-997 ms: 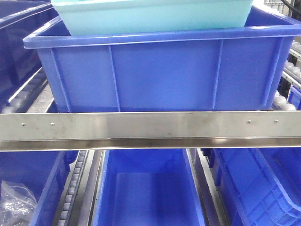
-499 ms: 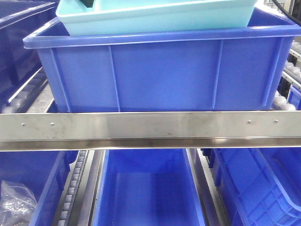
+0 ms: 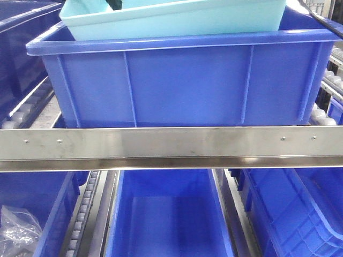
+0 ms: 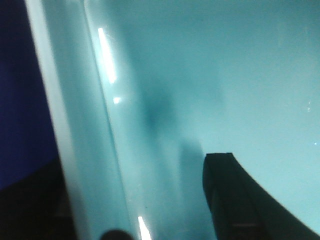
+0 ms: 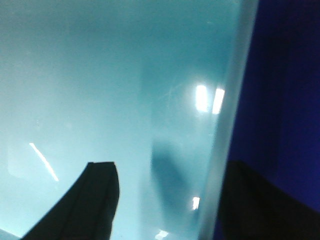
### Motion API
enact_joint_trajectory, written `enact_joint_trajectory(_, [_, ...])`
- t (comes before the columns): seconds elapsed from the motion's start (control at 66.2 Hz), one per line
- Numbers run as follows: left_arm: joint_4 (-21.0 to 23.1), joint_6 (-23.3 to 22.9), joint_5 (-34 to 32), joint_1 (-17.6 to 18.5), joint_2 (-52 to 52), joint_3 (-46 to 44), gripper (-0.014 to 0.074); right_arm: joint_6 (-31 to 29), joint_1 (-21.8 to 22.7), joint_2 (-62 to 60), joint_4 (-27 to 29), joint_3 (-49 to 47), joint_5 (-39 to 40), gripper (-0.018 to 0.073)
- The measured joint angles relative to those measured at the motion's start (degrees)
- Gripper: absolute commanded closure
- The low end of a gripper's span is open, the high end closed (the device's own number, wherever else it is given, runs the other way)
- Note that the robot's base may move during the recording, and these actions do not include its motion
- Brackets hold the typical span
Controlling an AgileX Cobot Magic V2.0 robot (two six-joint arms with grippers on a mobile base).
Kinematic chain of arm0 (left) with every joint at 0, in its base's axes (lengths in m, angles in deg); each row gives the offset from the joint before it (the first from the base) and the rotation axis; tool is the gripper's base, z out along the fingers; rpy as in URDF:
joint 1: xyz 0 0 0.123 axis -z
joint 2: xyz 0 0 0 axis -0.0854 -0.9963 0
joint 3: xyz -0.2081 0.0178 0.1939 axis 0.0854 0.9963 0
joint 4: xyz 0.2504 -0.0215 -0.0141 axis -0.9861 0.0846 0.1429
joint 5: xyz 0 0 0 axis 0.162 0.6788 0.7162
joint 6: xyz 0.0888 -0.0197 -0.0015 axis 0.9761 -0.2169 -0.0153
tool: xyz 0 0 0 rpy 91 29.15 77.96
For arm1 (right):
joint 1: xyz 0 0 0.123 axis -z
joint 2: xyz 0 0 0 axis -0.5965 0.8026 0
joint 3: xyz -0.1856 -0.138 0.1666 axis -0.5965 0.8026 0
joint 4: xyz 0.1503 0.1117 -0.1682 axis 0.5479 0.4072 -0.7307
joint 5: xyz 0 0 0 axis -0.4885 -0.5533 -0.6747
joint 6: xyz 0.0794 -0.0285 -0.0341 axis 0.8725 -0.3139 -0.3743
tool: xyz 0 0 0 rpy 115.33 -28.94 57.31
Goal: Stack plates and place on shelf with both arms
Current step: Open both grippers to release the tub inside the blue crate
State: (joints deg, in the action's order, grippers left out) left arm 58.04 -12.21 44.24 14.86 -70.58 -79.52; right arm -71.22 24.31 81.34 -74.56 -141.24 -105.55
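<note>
Pale teal plates (image 3: 177,19) hanging tilted just above the rim of a blue bin (image 3: 182,85) on the upper tier of the shelf (image 3: 171,147), left end now raised a little higher than half a second ago. Left gripper (image 4: 165,200) straddling the left wall, one finger inside and one outside, seemingly clamped on it; right gripper (image 5: 165,200) doing the same on the right wall. Likely still settling the load into the bin, not yet letting go.
</note>
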Motion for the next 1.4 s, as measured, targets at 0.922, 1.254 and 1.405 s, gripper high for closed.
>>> enact_joint_trajectory(0.922, [0.0, 0.1, 1.1, -0.6, 0.0, 0.0, 0.0214, 0.0, 0.0, 3.8, -0.5, -0.2, 1.5, 0.0052])
enact_joint_trajectory(1.254, [0.0, 0.1, 1.2, -0.6, 0.0, 0.0, 0.0215, 0.0, 0.0, 4.0, -1.0, -0.2, 1.6, 0.0052])
enact_joint_trajectory(1.405, [0.0, 0.1, 0.8, -0.6, 0.0, 0.0, 0.0226, 0.0, 0.0, 4.0, -1.2, -0.2, 1.6, 0.0052])
